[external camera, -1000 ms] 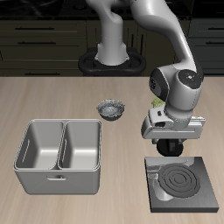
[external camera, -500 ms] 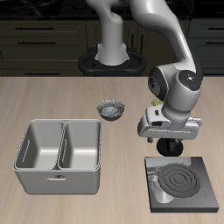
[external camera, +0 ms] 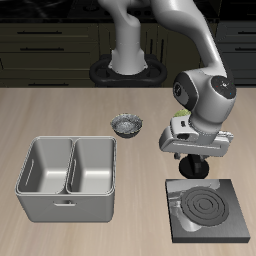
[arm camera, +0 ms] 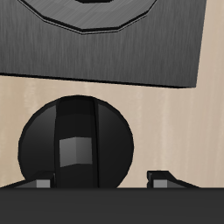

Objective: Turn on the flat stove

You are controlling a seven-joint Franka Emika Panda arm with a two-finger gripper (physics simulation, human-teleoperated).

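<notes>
Sitting nearest, at the worktop's [external camera: 60, 105] front edge: the flat stove [external camera: 228, 228], a dark slab, burner rings [external camera: 207, 208] grey, no red glow. Judged not yet on. Small knob [external camera: 175, 192] just beyond its far edge, apparently untouched. Just above that far edge hangs the gripper [external camera: 196, 170], clear of the slab rather than pressing on it. Finger spread: cannot tell; wrist view gives only two fingertips [arm camera: 163, 178], with the stove's edge and the black round knob beyond. Off to the side, well apart: a grey double-basin tray [external camera: 45, 205]. Farther back, a small bowl [external camera: 128, 124]. Left to do, by this reading: nearly everything, meaning reach the knob, then turn it.
</notes>
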